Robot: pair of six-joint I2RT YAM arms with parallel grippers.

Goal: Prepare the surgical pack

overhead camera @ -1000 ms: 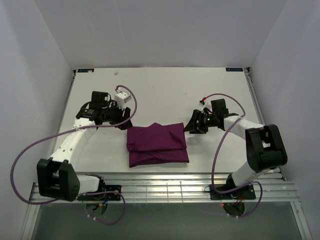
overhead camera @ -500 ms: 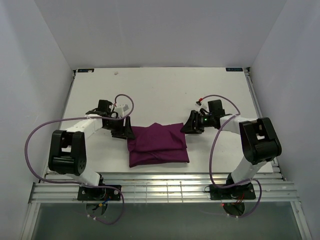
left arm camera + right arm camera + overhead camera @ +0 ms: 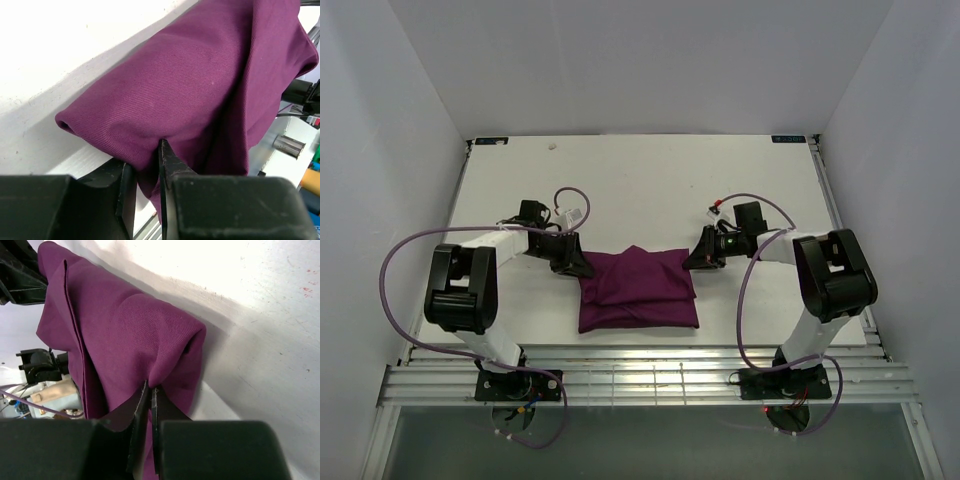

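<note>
Now clenched (open earlier) — left claw | right claw | both pinching purple cloth

Deep-purple cloth on white table
Black left gripper and black right gripper flank its plain, unpatterned twill.

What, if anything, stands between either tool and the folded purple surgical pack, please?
Nothing visible does. The left tool is closed on a fold of cloth at the far left corner of the surgical pack, and the right tool pinches a fold at its far right corner, so both are in direct contact.
</note>
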